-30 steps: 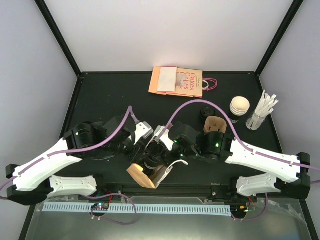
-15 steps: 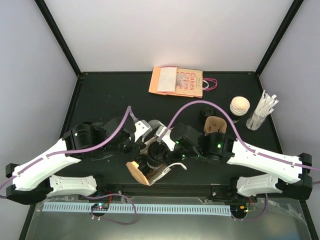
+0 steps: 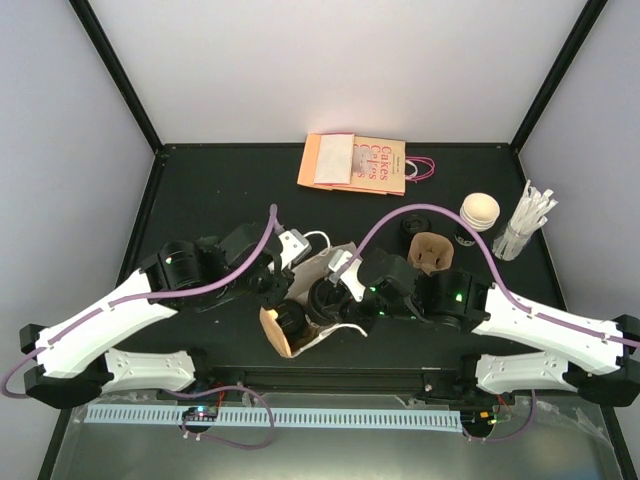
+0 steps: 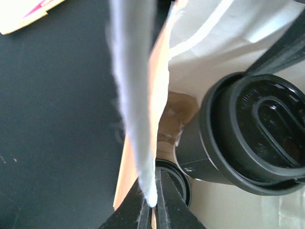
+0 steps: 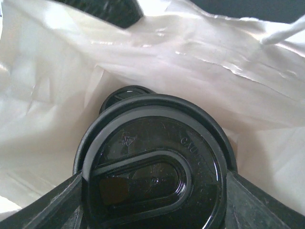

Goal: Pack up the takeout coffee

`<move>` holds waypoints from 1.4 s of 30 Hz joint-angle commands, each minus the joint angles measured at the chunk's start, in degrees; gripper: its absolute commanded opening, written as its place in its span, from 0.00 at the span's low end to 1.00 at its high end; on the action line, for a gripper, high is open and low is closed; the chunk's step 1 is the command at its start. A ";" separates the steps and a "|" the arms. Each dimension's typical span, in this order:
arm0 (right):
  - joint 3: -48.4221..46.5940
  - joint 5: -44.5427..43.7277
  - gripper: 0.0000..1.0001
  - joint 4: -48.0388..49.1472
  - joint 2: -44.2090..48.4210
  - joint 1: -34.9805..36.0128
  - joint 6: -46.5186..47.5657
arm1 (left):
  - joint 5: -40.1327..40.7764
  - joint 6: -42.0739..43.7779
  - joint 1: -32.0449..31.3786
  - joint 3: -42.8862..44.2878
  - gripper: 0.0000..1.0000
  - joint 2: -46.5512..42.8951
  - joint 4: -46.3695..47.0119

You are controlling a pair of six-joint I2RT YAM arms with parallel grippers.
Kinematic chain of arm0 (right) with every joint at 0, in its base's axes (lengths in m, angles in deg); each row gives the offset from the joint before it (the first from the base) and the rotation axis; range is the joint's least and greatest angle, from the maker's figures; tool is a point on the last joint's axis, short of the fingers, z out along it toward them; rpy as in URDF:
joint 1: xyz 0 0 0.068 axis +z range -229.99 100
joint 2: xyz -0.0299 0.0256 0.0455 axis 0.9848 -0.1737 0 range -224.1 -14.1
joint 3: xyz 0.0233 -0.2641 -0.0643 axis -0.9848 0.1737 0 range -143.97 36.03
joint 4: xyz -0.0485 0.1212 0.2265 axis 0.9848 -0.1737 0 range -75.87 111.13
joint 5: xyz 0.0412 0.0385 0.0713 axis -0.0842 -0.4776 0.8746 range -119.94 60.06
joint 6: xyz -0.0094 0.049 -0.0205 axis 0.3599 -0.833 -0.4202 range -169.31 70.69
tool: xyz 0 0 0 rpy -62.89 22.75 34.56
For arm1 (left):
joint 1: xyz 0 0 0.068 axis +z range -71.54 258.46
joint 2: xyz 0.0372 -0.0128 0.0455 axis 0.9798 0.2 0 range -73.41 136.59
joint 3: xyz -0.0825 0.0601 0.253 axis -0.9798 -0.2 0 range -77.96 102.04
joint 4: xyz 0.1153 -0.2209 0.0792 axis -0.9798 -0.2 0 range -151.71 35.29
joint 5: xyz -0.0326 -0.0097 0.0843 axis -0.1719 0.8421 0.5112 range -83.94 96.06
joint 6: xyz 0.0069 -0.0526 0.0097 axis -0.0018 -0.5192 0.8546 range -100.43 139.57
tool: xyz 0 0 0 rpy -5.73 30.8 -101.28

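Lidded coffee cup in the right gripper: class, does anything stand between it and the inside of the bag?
Nothing visible blocks it. The right gripper holds the lidded coffee cup in the mouth of the bag, which the left gripper pinches open by its edge. A second lidded cup sits deeper inside, partly behind it.

The top camera looks down on the whole black worktop point(image 3: 200, 190) from its near edge; both close wrist cameras share the black lidded paper cup point(image 5: 152, 181).
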 commanded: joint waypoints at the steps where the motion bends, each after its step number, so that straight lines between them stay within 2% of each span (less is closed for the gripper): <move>1: 1.23 -4.85 0.61 1.33 1.71 0.36 0.59 | 2.63 7.51 2.28 3.10 0.02 1.11 5.86; 9: 3.65 -12.41 0.59 5.10 -0.61 0.39 1.09 | 7.27 19.91 3.88 1.72 0.02 0.89 17.84; 11: 5.02 -15.52 0.59 7.80 -1.21 0.38 1.16 | 8.66 22.95 3.88 -0.44 0.02 -0.07 22.35; 16: 10.50 -18.75 0.59 15.22 -1.69 0.92 1.87 | 6.20 29.28 3.79 -10.68 0.02 -3.74 32.20; 23: 17.53 -24.66 0.59 17.37 -1.88 6.76 -0.28 | -0.37 27.78 3.70 -19.25 0.02 -8.64 34.27; 31: 20.92 -36.90 0.59 18.55 -1.02 13.12 -3.38 | -7.50 23.19 3.70 -18.39 0.02 -9.88 31.29; 37: 20.31 -47.81 0.59 14.78 -1.83 13.80 -10.51 | -12.02 22.43 3.53 -18.89 0.03 -9.83 31.51; 42: 18.84 -49.97 0.57 12.58 -2.17 13.74 -14.78 | -12.66 22.63 3.44 -19.14 0.03 -9.29 31.43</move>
